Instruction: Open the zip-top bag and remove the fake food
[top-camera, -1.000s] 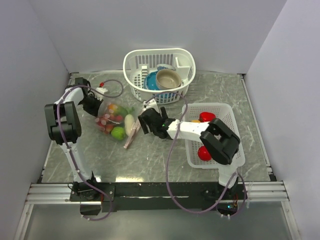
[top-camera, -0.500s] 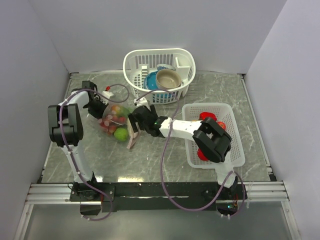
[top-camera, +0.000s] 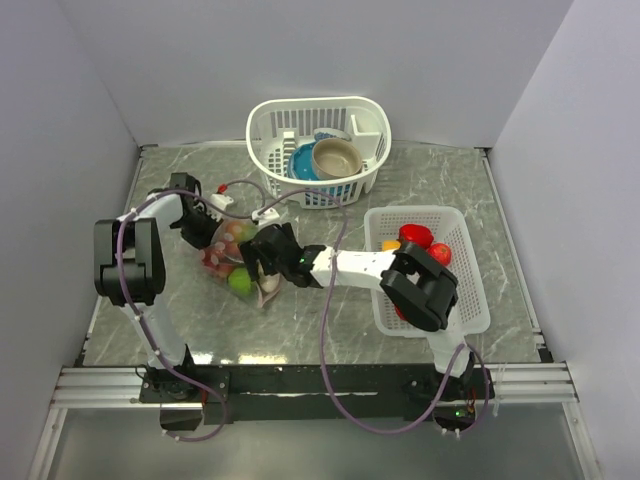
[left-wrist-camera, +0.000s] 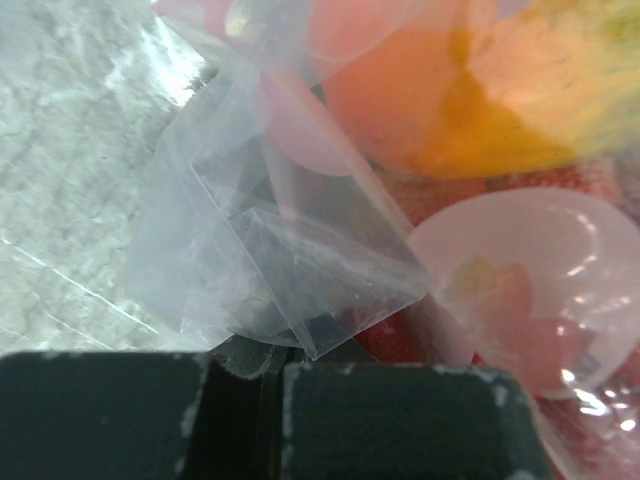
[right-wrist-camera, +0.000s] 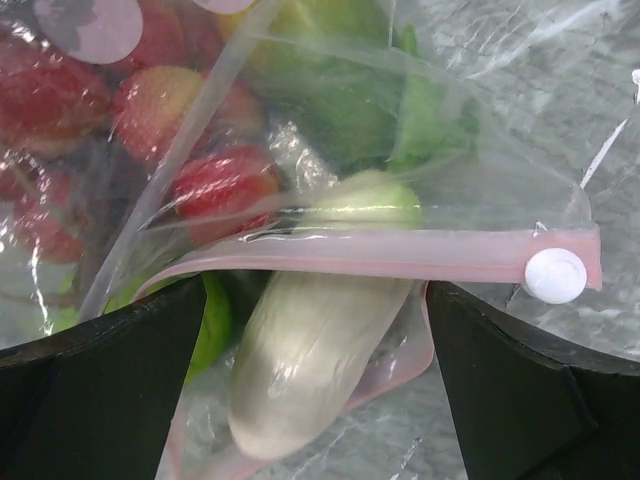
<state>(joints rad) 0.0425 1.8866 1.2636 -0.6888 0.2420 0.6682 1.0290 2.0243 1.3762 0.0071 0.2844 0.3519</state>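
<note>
The zip-top bag (top-camera: 226, 238) is bunched up left of the table's middle, full of red, orange and green fake food (top-camera: 238, 281). My left gripper (top-camera: 207, 215) is shut on a fold of clear plastic at the bag's far end (left-wrist-camera: 280, 250). My right gripper (top-camera: 262, 256) is at the bag's mouth. In the right wrist view it (right-wrist-camera: 315, 320) is open, its fingers either side of a pale white-green vegetable (right-wrist-camera: 310, 350) sticking out through the mouth. The pink zip strip (right-wrist-camera: 400, 255) with its white slider (right-wrist-camera: 555, 275) runs across above that vegetable.
A white oval basket (top-camera: 270, 120) at the back holds a blue bowl (top-camera: 300, 162) and a tan bowl (top-camera: 336, 157). A white rectangular basket (top-camera: 460, 300) on the right holds red and orange fake food (top-camera: 412, 235). Grey walls close in the table on three sides.
My right gripper has moved left to the bag's mouth. My left gripper has shifted right with the bag's end, and the bag has bunched up between the two.
</note>
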